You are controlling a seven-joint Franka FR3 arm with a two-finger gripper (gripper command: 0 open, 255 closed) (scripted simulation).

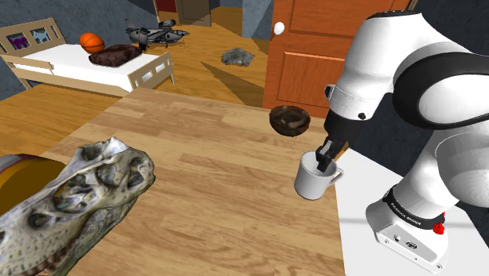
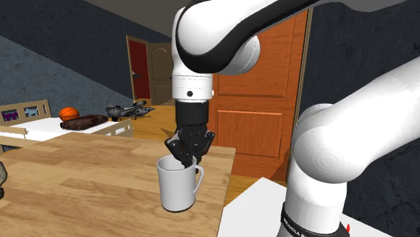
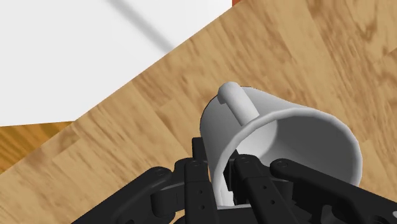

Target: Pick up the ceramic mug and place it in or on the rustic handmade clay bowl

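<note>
The gripper (image 2: 190,159) pinches the white mug (image 2: 178,185) by its wall beside the handle (image 3: 238,103), straddling the rim so the cup sits upright beneath it, a hold suited to carrying it to the dark bowl (image 1: 290,120) beyond

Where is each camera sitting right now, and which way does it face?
Shoulder view: beside the stand, looking down over the table at mug and bowl; arm at right.
Second exterior view: low by the table, facing the orange door; arm overhead.
Wrist view: on the hand, looking along the fingers clasping the mug's wall.
Shared: all three show the mug.
</note>
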